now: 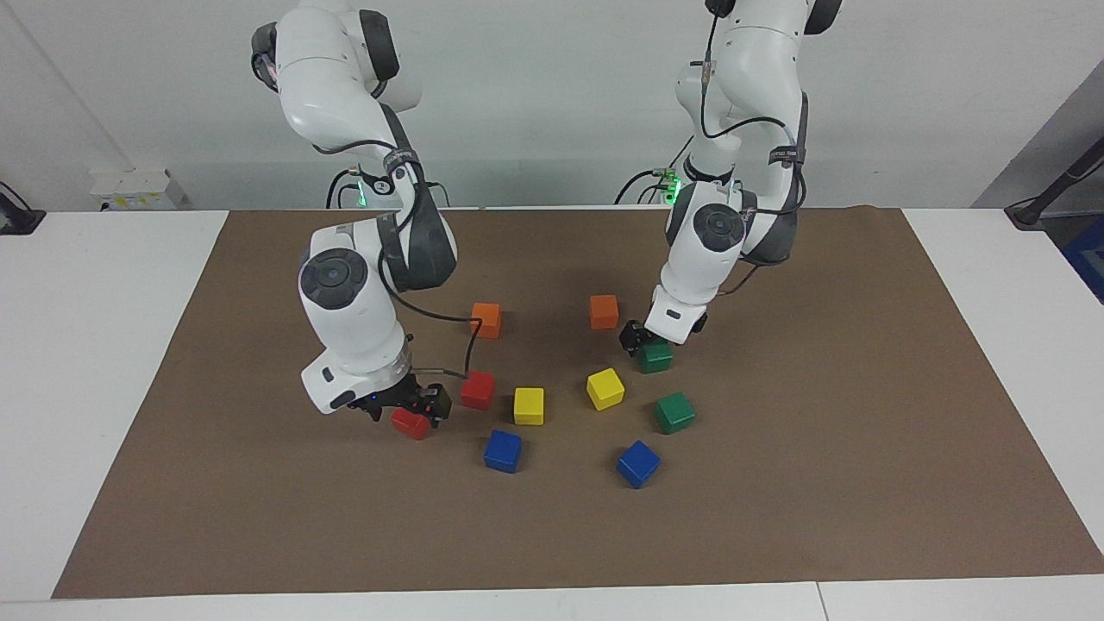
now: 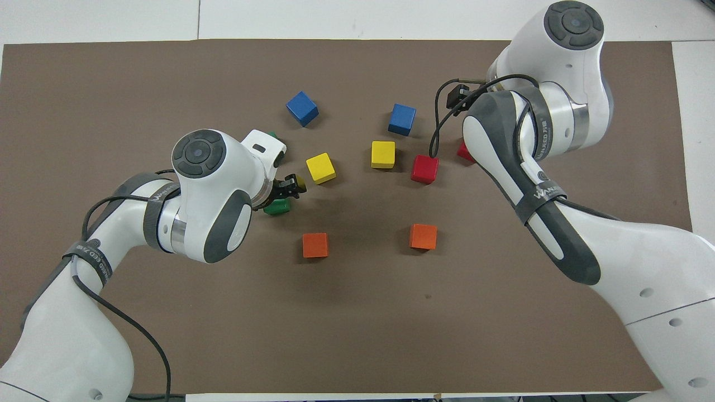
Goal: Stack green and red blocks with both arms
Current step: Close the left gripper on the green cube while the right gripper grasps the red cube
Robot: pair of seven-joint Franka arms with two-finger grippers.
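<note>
The left arm is at the grasp stage. The right pincer point(image 1: 414, 412) is well above the table point(image 1: 776, 517), hovering near a red block point(image 1: 410, 423) at the right arm's end of the group. The left pincer point(image 1: 640, 343) is open just above a green block point(image 1: 657, 356) near an orange cube point(image 1: 604, 311). The left pincer has not yet closed on its block; both blocks appear to sit on the table.

To do this step well, each pincer should probably centre on its block with the fingers flat against two parallel faces, close firmly, then lift straight up so the neighbours are not nudged. The right arm's target, the second red block point(image 1: 477, 390), lies just beside the pincer, so the carry is short and the held cube needs to clear it before lowering squarely. The second green block point(image 1: 674, 412) lies farther from the robots than the one about to be gripped, near a blue cube point(image 1: 638, 463).

The blocks are small matte cubes of equal size, two bright red and two dark green, with crisp edges, so they should stack stably if aligned.
</note>
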